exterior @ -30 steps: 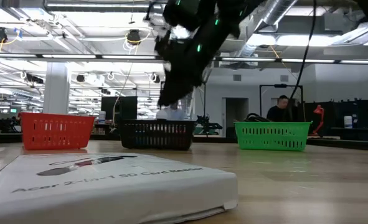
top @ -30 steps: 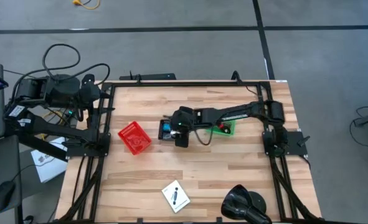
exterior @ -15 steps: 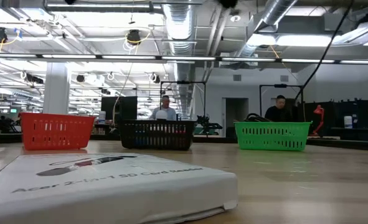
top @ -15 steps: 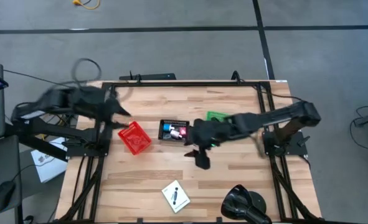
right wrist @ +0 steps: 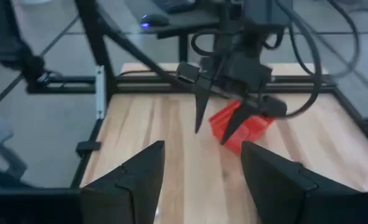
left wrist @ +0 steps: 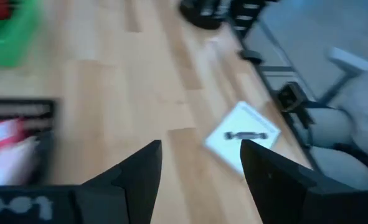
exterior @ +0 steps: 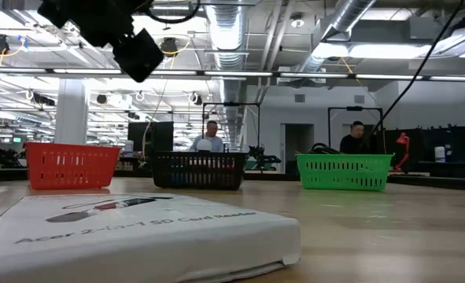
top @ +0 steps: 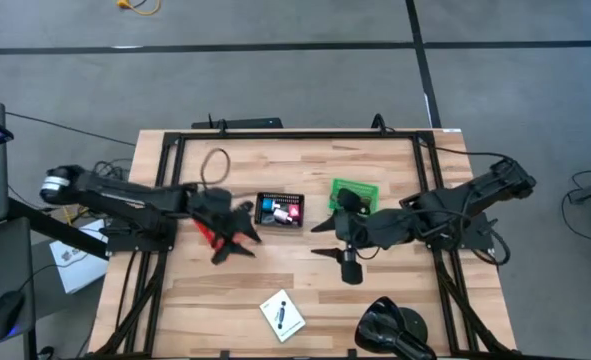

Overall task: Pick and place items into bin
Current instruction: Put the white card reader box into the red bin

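The white card [top: 283,315] lay on the table [top: 375,295], diagonal, between and below both open, empty grippers: left gripper [top: 237,240], right gripper [top: 327,240].

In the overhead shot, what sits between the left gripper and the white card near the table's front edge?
Nothing: in the high view only bare wood separates the left gripper, jaws open, from the white card.

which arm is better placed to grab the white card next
Left, probably. The left gripper is open over the table's middle, and its wrist view already faces the white card. The right gripper points away.
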Controlling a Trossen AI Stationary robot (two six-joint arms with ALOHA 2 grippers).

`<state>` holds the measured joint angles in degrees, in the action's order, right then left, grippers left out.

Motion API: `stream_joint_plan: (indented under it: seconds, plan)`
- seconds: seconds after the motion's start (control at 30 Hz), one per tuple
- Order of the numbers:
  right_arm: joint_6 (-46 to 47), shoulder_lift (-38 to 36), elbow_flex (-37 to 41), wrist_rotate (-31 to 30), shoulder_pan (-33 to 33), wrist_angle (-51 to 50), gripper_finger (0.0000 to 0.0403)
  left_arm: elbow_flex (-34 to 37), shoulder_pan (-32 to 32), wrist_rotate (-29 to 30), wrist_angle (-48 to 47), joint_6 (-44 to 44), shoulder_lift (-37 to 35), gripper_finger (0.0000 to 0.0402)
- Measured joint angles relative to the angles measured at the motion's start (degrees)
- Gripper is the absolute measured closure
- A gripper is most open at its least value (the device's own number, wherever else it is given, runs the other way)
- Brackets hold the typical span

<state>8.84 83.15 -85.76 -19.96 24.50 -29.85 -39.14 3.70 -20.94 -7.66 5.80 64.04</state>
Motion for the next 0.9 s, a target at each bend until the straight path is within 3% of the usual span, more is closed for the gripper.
stream_joint_plan:
  seconds: [0.1, 0.2, 0.33, 0.57, 0.9]
  plan:
    - [1.9, 0.8, 0.0, 1.2, 0.4, -0.1, 0.0201, 0.1, 3.5, -1.3, 7.2, 0.2, 5.5, 0.0205]
    - [9.2, 1.8, 0.1, 3.2, 0.1, -0.8, 0.0205, -1.5, 6.4, -1.3, 8.3, -0.6, 10.1, 0.0215]
    - [21.5, 1.4, 0.0, 11.2, -1.6, -1.4, 0.0216, -3.8, 9.5, 1.8, 9.5, -1.3, 14.5, 0.023]
    - [16.8, 1.6, 0.0, 13.0, 1.5, -1.2, 0.0251, -5.7, 15.0, 5.1, 12.5, 0.9, 23.0, 0.0274]
    - [15.9, 4.3, 0.0, 12.3, -0.6, -2.3, 0.0302, -8.3, 19.8, 6.2, 21.1, 2.1, 35.1, 0.038]
